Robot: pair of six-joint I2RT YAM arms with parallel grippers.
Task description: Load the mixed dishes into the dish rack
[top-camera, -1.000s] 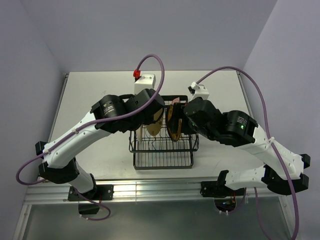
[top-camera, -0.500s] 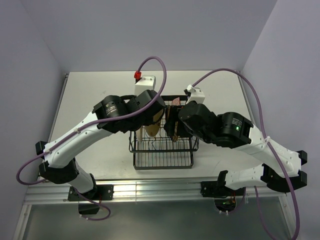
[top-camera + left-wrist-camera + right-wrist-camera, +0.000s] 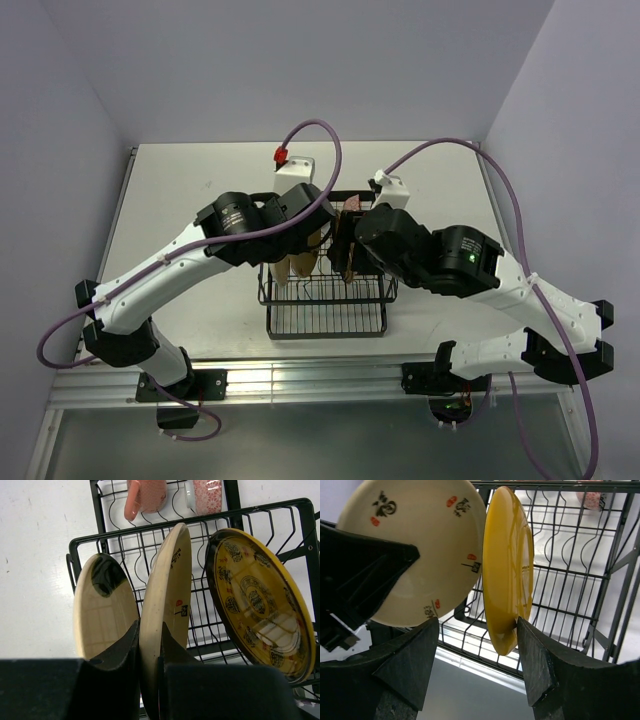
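Note:
The black wire dish rack (image 3: 325, 320) stands mid-table with both arms over it. My left gripper (image 3: 150, 630) is shut on the rim of a cream plate (image 3: 167, 580) standing upright between the rack's prongs. A second cream plate (image 3: 102, 610) stands to its left and the yellow patterned plate (image 3: 257, 605) leans to its right. My right gripper (image 3: 477, 622) is open astride the yellow plate's (image 3: 507, 570) lower rim, and its right finger (image 3: 535, 655) touches the plate. The pinkish mug (image 3: 145, 495) and a small red-patterned bowl (image 3: 206, 495) sit in the rack's far section.
The white table (image 3: 180, 200) stretches to the left and right of the rack, with lilac walls close on three sides. A metal rail (image 3: 300, 375) runs along the near edge by the arm bases. Purple cables (image 3: 330, 150) arch above both wrists.
My right arm has shifted slightly left over the rack and its jaws have narrowed around the yellow plate. My left gripper has moved slightly nearer and lower with the cream plate.

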